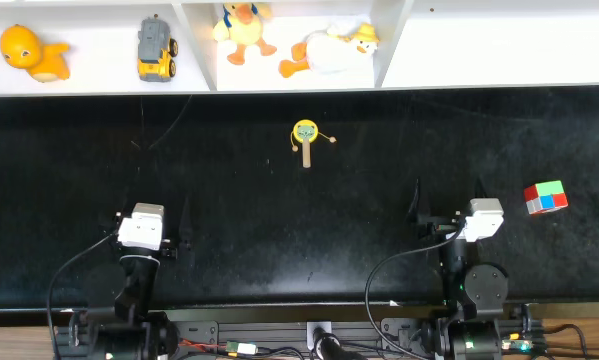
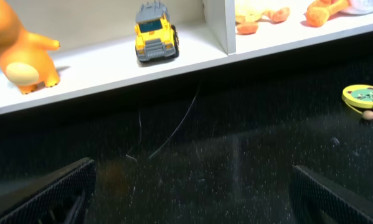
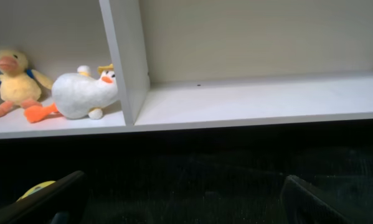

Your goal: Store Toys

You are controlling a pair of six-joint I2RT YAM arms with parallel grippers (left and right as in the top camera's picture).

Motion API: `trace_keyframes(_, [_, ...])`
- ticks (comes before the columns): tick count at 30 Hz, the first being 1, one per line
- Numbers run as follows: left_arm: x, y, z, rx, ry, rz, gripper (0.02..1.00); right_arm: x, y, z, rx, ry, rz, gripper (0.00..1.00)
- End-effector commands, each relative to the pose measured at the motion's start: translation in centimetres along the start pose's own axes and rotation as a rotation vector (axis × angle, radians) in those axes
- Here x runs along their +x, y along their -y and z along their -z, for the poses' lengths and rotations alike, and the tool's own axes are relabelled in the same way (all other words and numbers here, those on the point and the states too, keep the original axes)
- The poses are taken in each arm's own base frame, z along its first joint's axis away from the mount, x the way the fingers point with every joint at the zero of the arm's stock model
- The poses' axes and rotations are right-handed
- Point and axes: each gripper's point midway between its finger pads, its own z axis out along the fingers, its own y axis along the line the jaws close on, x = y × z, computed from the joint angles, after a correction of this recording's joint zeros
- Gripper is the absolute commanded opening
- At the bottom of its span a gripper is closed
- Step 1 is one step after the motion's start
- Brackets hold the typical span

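Your left jaws: spread, holding nothing | your right jaws: spread, holding nothing | cube [image 1: 545, 198] on the counter [image 1: 279, 230], right of the right arm [image 1: 469, 270] | rattle [image 1: 305, 133] lying mid-counter, near the shelf [image 1: 479, 75] | truck [image 1: 156, 50] and ducks [image 1: 244, 30] inside the shelf.
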Motion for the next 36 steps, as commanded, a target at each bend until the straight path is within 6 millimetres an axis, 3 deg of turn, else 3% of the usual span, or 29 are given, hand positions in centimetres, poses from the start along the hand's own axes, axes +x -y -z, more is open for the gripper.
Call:
trace_keyframes(1, [-1.1, 0.2, -0.2, 0.008, 0.076, 0.017, 0.998, 0.4, 0.3, 0.0, 0.012, -0.001, 0.0, 0.996])
trace_keyframes(10, [-0.9, -1.1, -0.7, -0.072, 0.111, 0.017, 0.998, 0.4, 0.3, 0.0, 0.012, -0.001, 0.0, 0.996])
trace_keyframes(36, [-1.0, -1.1, -0.6, -0.071, 0.115, 0.016, 0.998, 0.4, 0.3, 0.0, 0.012, -0.001, 0.0, 0.993])
